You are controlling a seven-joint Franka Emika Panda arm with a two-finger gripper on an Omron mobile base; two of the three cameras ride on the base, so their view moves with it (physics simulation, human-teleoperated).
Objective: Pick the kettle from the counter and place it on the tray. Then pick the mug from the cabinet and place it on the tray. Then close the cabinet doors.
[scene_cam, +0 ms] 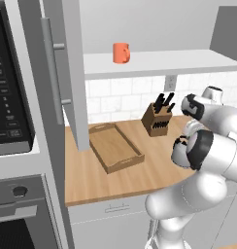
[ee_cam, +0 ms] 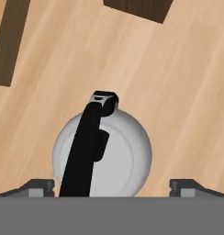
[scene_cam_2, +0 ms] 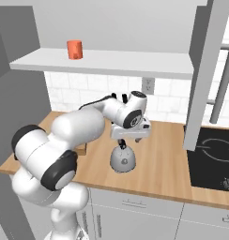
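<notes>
Hovering: tool (scene_cam_2: 124, 143) hangs right above the kettle (scene_cam_2: 122, 160), pointing straight down
tool state: fingers spread wide apart, one tip (ee_cam: 40, 186) on each side of the kettle dome in the hand view, nothing clamped
kettle: silver dome with black handle (ee_cam: 86, 147) across the top, upright on the tabletop (scene_cam_2: 168, 164), near its front edge
tray (scene_cam: 115, 146): wooden, sits on the tabletop left of the arm, nothing in it
mug (scene_cam: 121, 52): orange, upright on the white cabinet shelf (scene_cam: 159, 63), well above the tray
cabinet doors: both swung open; left door (scene_cam: 67, 73) with silver bar handle, right door (scene_cam_2: 208, 70) edge-on
knife block (scene_cam: 157, 119): on the tabletop by the tiled wall, right of the tray
cooktop (scene_cam_2: 212, 157): black, right of the kettle
</notes>
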